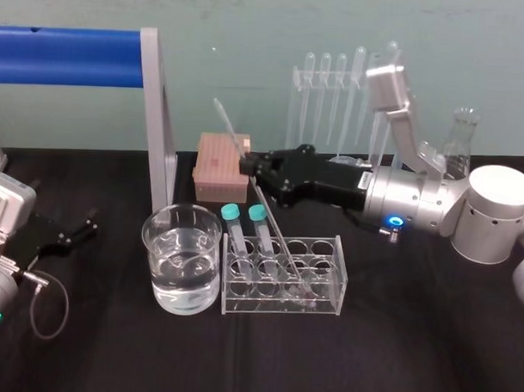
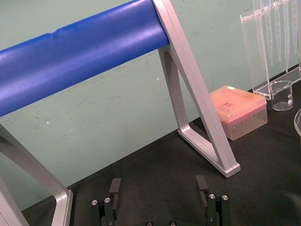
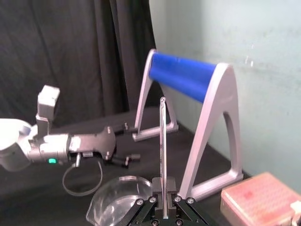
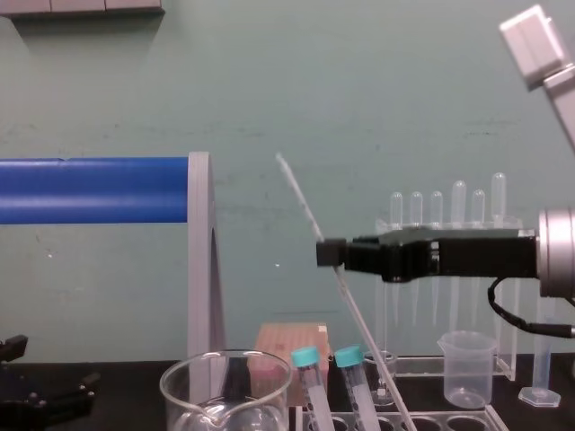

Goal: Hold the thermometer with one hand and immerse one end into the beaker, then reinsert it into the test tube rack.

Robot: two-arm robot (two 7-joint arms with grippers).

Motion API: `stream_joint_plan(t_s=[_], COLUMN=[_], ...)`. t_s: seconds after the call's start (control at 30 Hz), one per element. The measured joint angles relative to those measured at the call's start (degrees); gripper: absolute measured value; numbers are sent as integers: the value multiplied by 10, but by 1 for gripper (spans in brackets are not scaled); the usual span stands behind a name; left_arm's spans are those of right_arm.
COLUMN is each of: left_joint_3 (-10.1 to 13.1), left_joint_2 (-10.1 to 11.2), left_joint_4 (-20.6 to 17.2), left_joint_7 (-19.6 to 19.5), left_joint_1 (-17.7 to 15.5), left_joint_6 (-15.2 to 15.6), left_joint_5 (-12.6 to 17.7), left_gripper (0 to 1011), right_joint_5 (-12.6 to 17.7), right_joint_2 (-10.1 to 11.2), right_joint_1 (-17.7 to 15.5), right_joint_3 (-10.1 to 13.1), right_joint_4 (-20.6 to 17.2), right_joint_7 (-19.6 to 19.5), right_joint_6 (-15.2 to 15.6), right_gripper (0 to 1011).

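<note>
The thermometer (image 1: 271, 218) is a long thin glass rod leaning to the left, with its lower end down in the test tube rack (image 1: 331, 295). My right gripper (image 1: 246, 164) reaches in from the right above the rack and is shut on the thermometer's upper part (image 4: 303, 202). In the right wrist view the rod (image 3: 162, 141) stands up from between the closed fingertips. The large glass beaker (image 1: 184, 262), holding clear liquid, stands directly left of the rack. Two teal-capped tubes (image 1: 235, 229) lean in the rack's left holes. My left gripper (image 1: 80, 228) rests open at the table's far left.
A blue bar on silver legs (image 1: 157, 115) rises behind the beaker. A pink tip box (image 1: 220, 164) sits behind the rack. Farther back right are a clear pipette stand (image 1: 343, 87), a small plastic beaker (image 4: 467, 368) and a glass flask (image 1: 460, 143).
</note>
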Motion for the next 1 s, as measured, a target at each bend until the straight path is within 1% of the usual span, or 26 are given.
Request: stream_joint_plan(t_s=[0.1,0.13,0.2,0.23,0.27,0.3,0.4,0.47,0.57,0.6,0.7,0.77,0.83,0.87,0.9,0.97,1.0], left_joint_3=[0,0,0,0,0,0,0,0,0,0,0,0,0,0,0,0,0], left_joint_2=[0,0,0,0,0,0,0,0,0,0,0,0,0,0,0,0,0], left_joint_4=[0,0,0,0,0,0,0,0,0,0,0,0,0,0,0,0,0], left_joint_7=[0,0,0,0,0,0,0,0,0,0,0,0,0,0,0,0,0], left_joint_1=[0,0,0,0,0,0,0,0,0,0,0,0,0,0,0,0,0], left_joint_6=[0,0,0,0,0,0,0,0,0,0,0,0,0,0,0,0,0], left_joint_5=[0,0,0,0,0,0,0,0,0,0,0,0,0,0,0,0,0], left_gripper=[1008,1008,1008,1008,1008,1008,1008,1008,1008,1008,1008,1008,1008,1008,1008,1008,1008], right_joint_5=[11,18,27,36,36,44,60,67,72,75,79,82,86,87,87,93,94], right_joint_2=[-1,-2,-3,-4,-4,-4,-5,-4,-4,-5,-11,-22,-44,-52,-52,-78,-84], right_joint_1=[-11,-16,-21,-26,-26,-31,-38,-40,-38,-33,-20,-4,20,26,26,46,50], right_joint_3=[12,19,26,33,33,40,53,62,69,74,77,78,71,68,68,55,52], right_joint_4=[-5,-8,-12,-16,-16,-21,-34,-46,-57,-64,-68,-65,-44,-37,-37,-6,1], right_joint_7=[2,6,9,13,13,17,22,24,28,32,42,53,67,71,71,86,89], right_joint_6=[-27,-40,-52,-63,-63,-73,-89,-101,-114,-123,-137,-148,-159,-161,-161,-166,-167], right_gripper=[54,54,54,54,54,54,54,54,54,54,54,54,54,54,54,54,54])
